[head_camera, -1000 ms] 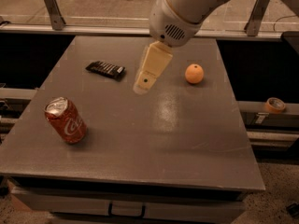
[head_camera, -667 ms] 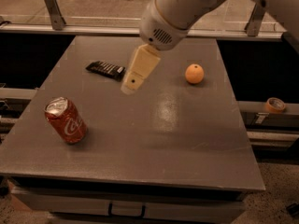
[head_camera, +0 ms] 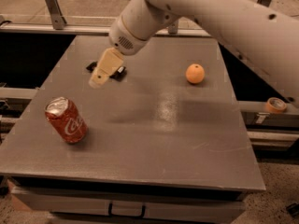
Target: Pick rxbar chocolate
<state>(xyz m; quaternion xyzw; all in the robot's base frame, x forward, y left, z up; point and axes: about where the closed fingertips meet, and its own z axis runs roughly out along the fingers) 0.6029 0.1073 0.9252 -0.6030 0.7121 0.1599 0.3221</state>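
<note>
The rxbar chocolate lies flat on the grey table at the back left; only its black ends show on either side of my gripper. My gripper, with pale tan fingers, hangs from the white arm directly over the bar and covers its middle. It does not touch the bar.
A red Coca-Cola can stands upright near the table's front left. An orange round fruit sits at the back right. A tape roll rests on a rail off the table's right side. The white arm crosses the upper right.
My gripper has moved left across the table, from beside the bar to over it, now covering the bar's middle. The can and the fruit have not moved.
</note>
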